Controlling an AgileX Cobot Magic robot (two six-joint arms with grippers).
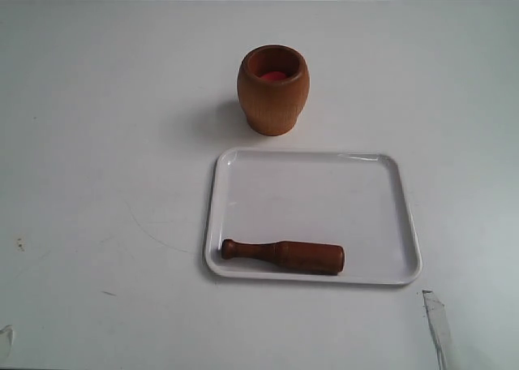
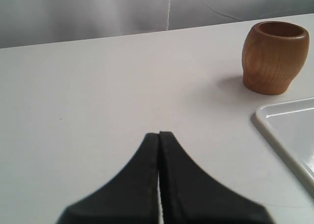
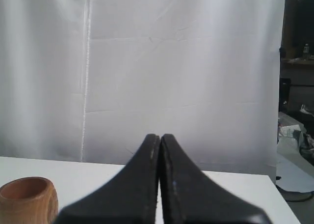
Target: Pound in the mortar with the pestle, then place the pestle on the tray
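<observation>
The orange-brown mortar (image 1: 273,90) stands upright on the white table, just beyond the far edge of the white tray (image 1: 312,183). The dark reddish-brown pestle (image 1: 284,255) lies flat in the tray along its near rim, with the knob end toward the left. My left gripper (image 2: 159,133) is shut and holds nothing; it hovers over bare table, well short of the mortar (image 2: 274,57) and beside a corner of the tray (image 2: 282,130). My right gripper (image 3: 160,135) is also shut and empty, raised and facing the backdrop, with the mortar (image 3: 27,200) low at one side.
The white table (image 1: 97,183) runs back to a white curtain (image 3: 171,62). Clutter and a dark opening (image 3: 297,86) sit past the table's end in the right wrist view. Faint scratches mark the table left of the tray.
</observation>
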